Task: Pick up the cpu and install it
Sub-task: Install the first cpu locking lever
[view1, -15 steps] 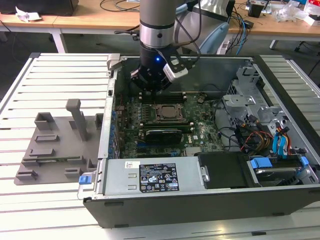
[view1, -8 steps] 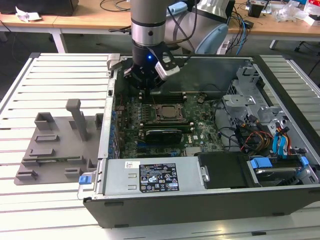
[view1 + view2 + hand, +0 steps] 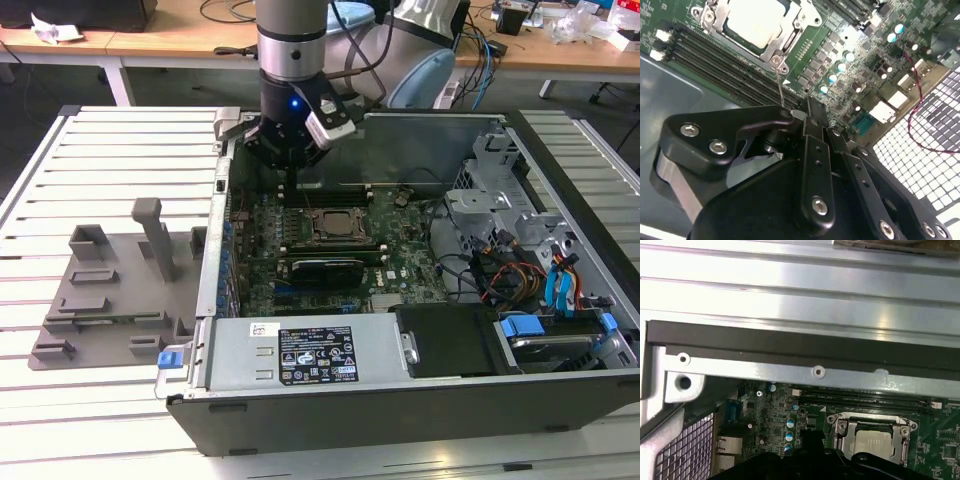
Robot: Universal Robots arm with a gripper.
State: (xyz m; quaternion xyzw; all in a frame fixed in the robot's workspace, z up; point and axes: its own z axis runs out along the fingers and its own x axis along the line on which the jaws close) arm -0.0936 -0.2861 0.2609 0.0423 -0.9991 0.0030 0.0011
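Silver-grey cpu (image 3: 752, 20) already seated in socket frame (image 3: 790, 37), upper left of the second wrist view; black gripper (image 3: 790, 117) closed on thin wire lever (image 3: 779, 87) beside it, seemingly to latch.

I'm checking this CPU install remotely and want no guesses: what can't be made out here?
- Whether the hand is open or shut: in the second wrist view its own black body hides the tips.
- The cpu's near edge: in the first wrist view the hand's dark body covers it.
- Whether the socket frame is latched: too small in the exterior view.
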